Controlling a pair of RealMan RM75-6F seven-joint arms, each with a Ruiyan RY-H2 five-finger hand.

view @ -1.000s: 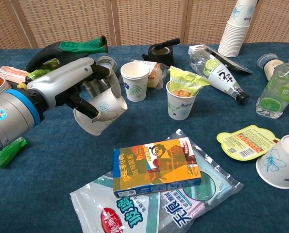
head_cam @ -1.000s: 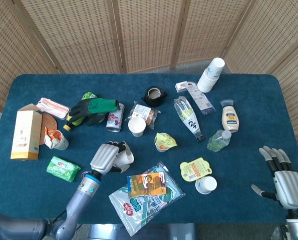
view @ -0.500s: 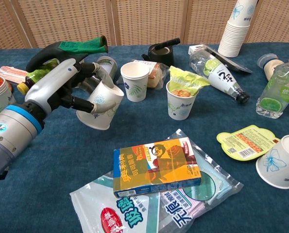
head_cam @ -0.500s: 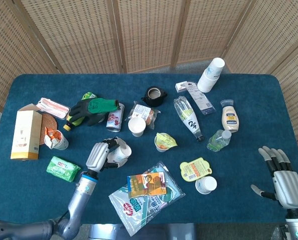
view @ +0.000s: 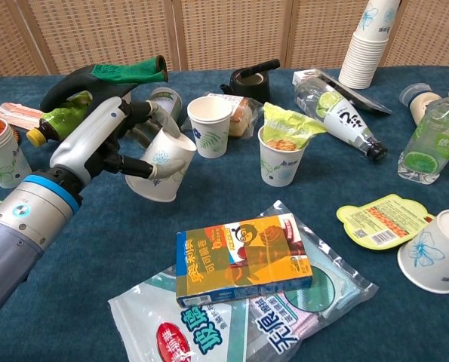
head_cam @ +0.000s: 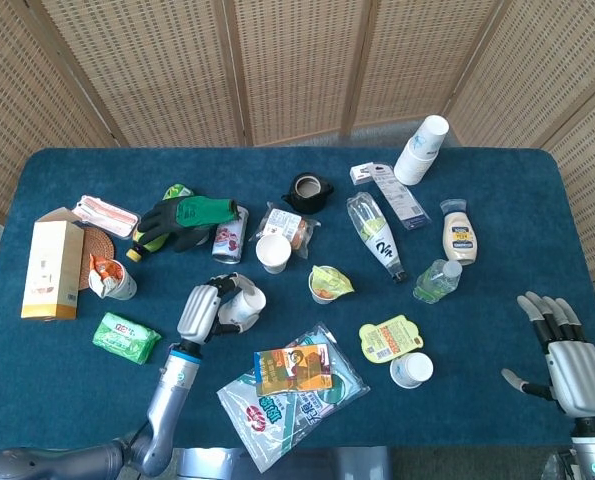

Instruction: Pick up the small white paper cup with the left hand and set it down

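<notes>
Left robot hand (view: 107,147) grips the small white paper cup (view: 162,167), tilted, left of centre on the tabletop (view: 96,249); base looks near the cloth, contact unclear. Level it upright before letting go, clear of the book (view: 241,259). Right robot hand (head_cam: 567,360) open, empty, near right corner. Other loose cups: two upright mid-table, one upside down at right, one stack at far edge.

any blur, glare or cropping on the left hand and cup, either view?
Head view: soft, even light, no glare; left hand and white paper cup small but sharp. Chest view: hand and cup sharp, forearm cropped at the frame's left edge.
</notes>
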